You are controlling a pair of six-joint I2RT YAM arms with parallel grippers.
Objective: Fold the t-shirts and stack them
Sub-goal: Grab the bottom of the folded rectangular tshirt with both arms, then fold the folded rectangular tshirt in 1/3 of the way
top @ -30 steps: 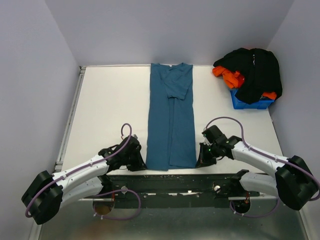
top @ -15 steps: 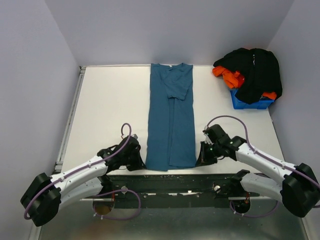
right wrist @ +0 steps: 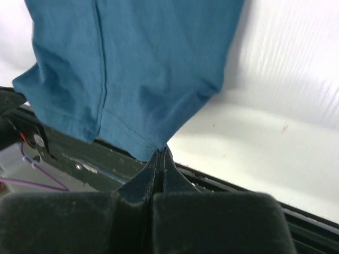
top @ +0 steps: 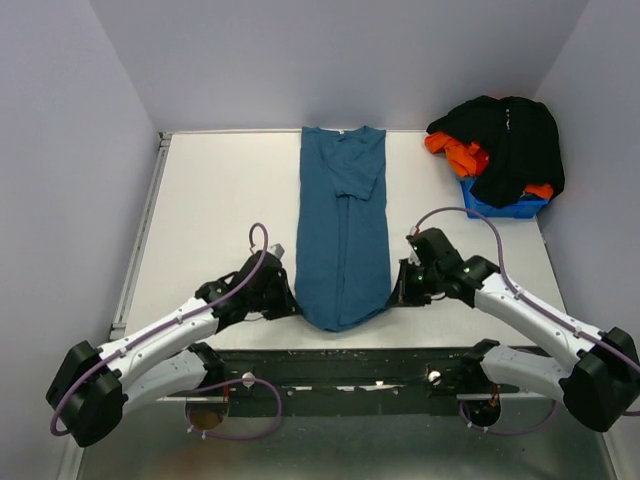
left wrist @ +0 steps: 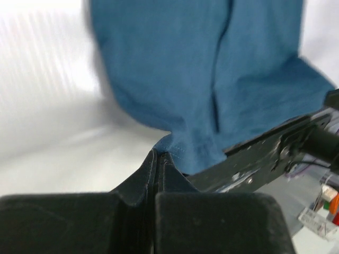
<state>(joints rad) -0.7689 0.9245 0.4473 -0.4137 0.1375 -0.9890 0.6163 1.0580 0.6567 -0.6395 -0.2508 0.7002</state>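
A teal-blue t-shirt lies lengthwise down the middle of the table, folded into a long strip with its collar at the far edge. My left gripper is shut on the near left hem corner. My right gripper is shut on the near right hem corner. Both corners are lifted off the table and the hem sags between them. Black and bright orange t-shirts are heaped at the far right.
A small blue plastic bin sits under the heap at the far right. A dark metal rail runs along the table's near edge. Grey walls stand on the left, back and right.
Both grippers have moved up and away from the near edge, lifting the shirt's near hem corners. The hem, flat and square before, now hangs curved between them.
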